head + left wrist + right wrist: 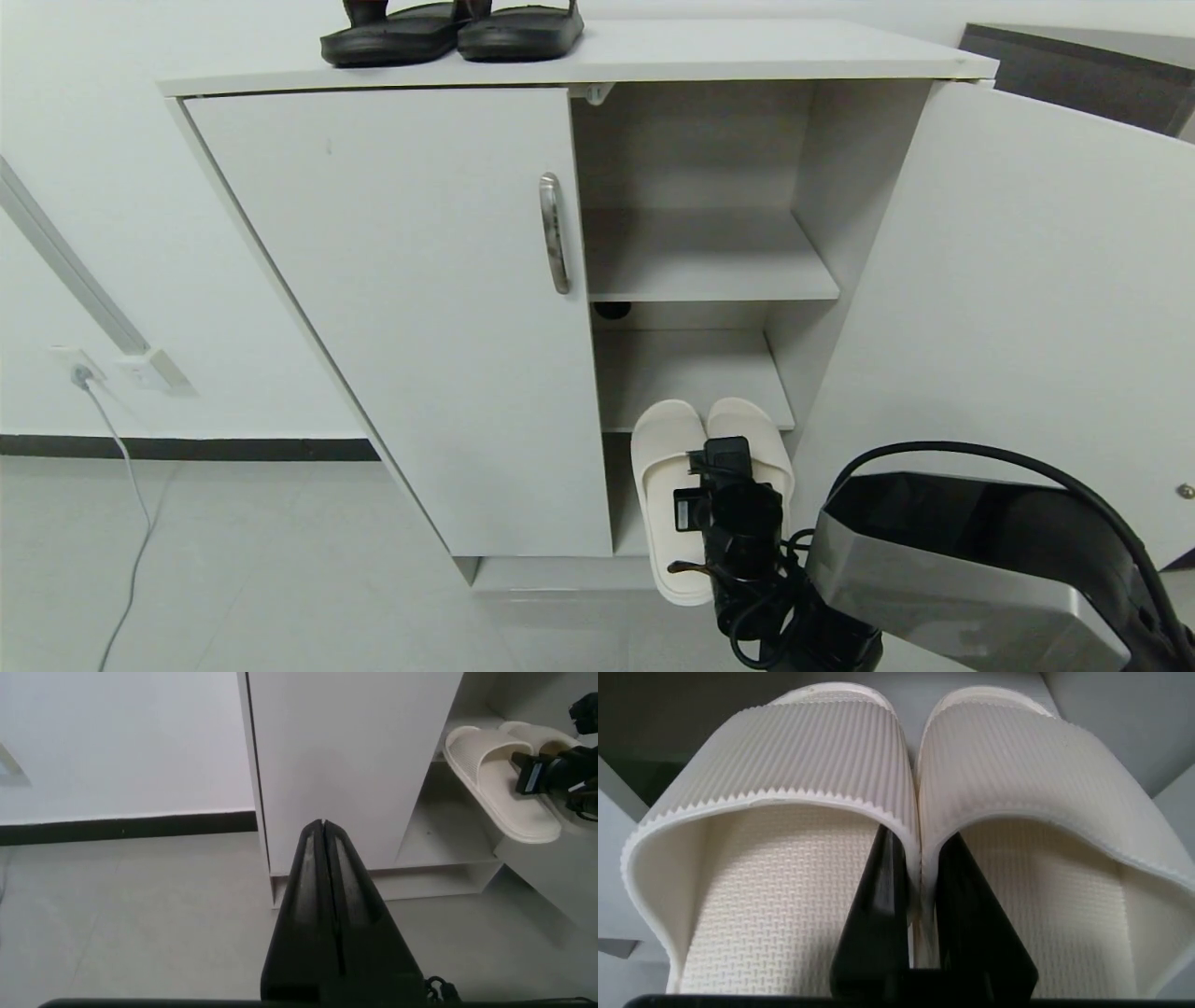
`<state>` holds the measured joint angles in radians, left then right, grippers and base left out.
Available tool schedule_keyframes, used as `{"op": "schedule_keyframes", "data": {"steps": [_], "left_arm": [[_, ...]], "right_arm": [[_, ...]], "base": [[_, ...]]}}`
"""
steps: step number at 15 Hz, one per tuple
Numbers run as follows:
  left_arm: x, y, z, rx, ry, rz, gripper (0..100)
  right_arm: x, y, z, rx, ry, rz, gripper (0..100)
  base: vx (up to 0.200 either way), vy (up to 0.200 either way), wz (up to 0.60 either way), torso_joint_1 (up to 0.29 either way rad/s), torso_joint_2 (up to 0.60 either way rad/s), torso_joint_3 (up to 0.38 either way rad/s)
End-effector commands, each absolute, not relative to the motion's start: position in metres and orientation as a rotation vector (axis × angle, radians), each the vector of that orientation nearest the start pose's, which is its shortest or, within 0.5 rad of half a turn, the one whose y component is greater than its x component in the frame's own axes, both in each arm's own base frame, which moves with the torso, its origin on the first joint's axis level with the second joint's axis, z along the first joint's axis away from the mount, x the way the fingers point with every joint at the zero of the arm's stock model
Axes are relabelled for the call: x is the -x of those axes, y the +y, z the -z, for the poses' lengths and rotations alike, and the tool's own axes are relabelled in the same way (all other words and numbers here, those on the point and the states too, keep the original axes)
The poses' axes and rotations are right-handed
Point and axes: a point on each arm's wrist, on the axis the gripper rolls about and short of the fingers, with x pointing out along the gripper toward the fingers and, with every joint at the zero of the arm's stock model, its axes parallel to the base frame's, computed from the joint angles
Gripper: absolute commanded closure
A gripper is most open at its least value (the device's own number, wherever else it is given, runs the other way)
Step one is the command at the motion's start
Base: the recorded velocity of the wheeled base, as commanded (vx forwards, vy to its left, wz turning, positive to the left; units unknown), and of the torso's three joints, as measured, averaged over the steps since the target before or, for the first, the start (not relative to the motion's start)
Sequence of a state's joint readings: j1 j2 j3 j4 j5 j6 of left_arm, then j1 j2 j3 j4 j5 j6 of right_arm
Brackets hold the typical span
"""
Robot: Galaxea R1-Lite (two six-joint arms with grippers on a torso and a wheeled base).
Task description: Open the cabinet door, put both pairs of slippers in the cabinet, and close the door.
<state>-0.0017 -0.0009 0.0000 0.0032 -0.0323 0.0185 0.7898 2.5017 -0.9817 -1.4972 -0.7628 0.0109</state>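
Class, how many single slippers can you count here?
4: two black slippers on the cabinet top; two white slippers pinched by the right gripper before the shelves. The shut door may hide more.

From where I stand, the black slippers (453, 37) on the cabinet (747, 51) top are sliced off by the head view's upper edge, only their near ends showing, and the open door (1018, 308) runs off the right edge, its lower corner behind the right arm (962, 560). The white slippers (665, 467) have only the right one's heel covered by the right gripper (721, 459), whose fingers (878, 924) run under the straps so their tips are lost, and the pair masks the bottom compartment. A dark round thing (611, 310) under the upper shelf (709, 271) is too small to tell.
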Motion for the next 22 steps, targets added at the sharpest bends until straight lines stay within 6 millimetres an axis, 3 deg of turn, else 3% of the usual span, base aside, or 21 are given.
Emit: {"op": "schedule_keyframes", "data": {"steps": [1, 9, 14, 16, 22], "left_arm": [[0.023, -0.001, -0.075, -0.018, 0.003, 0.034, 100], [0.023, -0.001, -0.075, -0.018, 0.003, 0.034, 100], [0.023, -0.001, -0.075, -0.018, 0.003, 0.034, 100], [0.023, -0.001, -0.075, -0.017, 0.003, 0.034, 100], [0.023, -0.001, -0.075, -0.017, 0.003, 0.034, 100]], "right_arm": [[-0.307, 0.288, -0.008, 0.002, 0.013, -0.028, 100], [-0.309, 0.287, -0.011, -0.004, 0.007, -0.023, 100], [-0.311, 0.285, -0.008, 0.005, 0.017, -0.021, 100], [-0.322, 0.28, -0.009, 0.022, 0.035, -0.001, 100], [-0.35, 0.292, -0.025, 0.004, 0.053, -0.013, 100]], "base": [[0.2, 0.0, 0.0, 0.007, 0.01, 0.002], [0.2, 0.0, 0.0, 0.002, 0.0, 0.001], [0.0, 0.0, 0.0, 0.0, 0.0, 0.0], [0.0, 0.0, 0.0, 0.0, 0.0, 0.0], [0.0, 0.0, 0.0, 0.0, 0.0, 0.0]]}}
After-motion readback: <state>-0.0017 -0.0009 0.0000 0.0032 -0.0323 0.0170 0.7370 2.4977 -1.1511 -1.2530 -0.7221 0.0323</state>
